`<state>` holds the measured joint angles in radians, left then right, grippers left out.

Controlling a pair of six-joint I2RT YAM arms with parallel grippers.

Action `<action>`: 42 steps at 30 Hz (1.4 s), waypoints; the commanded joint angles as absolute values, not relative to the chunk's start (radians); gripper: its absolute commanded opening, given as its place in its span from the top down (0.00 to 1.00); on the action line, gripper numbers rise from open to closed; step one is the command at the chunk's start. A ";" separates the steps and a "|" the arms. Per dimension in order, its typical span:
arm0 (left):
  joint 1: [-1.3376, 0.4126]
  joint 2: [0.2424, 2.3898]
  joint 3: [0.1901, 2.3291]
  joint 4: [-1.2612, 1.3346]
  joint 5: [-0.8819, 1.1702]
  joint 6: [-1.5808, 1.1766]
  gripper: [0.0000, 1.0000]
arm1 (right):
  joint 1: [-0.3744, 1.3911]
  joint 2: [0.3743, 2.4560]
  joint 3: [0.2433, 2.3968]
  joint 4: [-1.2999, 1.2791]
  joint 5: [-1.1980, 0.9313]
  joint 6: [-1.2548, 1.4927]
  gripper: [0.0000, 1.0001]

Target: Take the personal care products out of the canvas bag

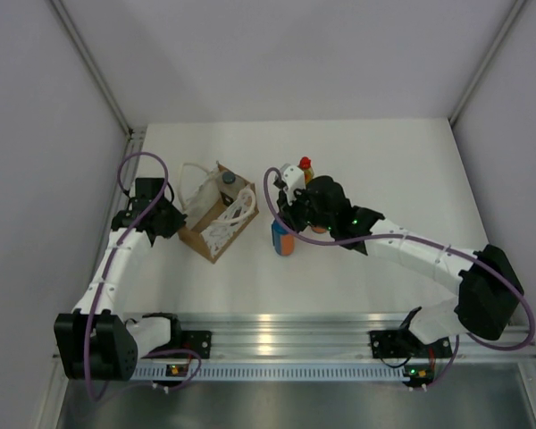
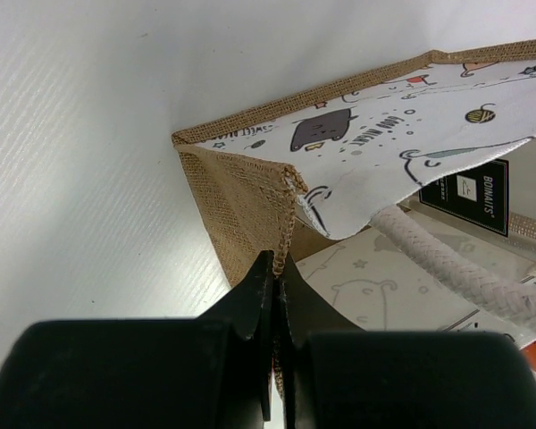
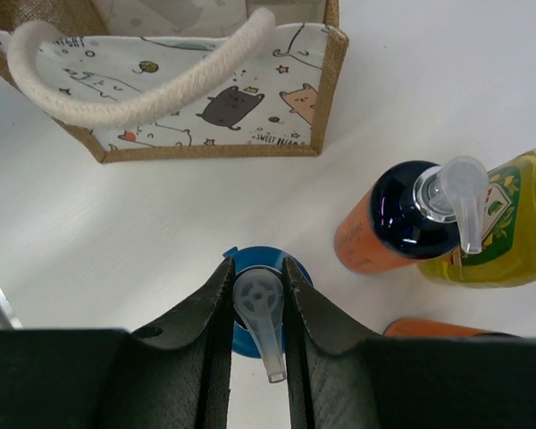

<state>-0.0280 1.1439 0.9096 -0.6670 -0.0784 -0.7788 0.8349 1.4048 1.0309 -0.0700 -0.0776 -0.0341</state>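
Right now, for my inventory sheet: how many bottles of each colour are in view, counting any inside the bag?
Orange-and-blue bottles: 3
Yellow bottle: 1
Whitish bottle, inside the canvas bag: 1
Total: 5

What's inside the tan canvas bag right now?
One flat whitish bottle with a dark round cap shows in the bag. White cord handles and walls hide the rest.
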 commanded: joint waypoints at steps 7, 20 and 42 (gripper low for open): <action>-0.026 1.144 0.899 -0.709 -0.041 -0.761 1.00 | 0.818 1.378 1.008 0.106 -0.083 -0.015 0.57; -0.026 1.141 0.911 -0.712 -0.034 -0.752 1.00 | 0.818 1.388 1.193 -0.053 -0.046 0.026 0.48; -0.026 1.161 0.917 -0.716 -0.011 -0.715 1.00 | 0.818 2.022 2.106 -0.618 -0.146 0.031 0.47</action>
<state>-0.0273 1.1439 0.9096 -0.6666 -0.0547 -0.7341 0.8276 1.9854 2.0193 -0.5404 -0.1112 0.0593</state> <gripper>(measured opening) 0.023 0.532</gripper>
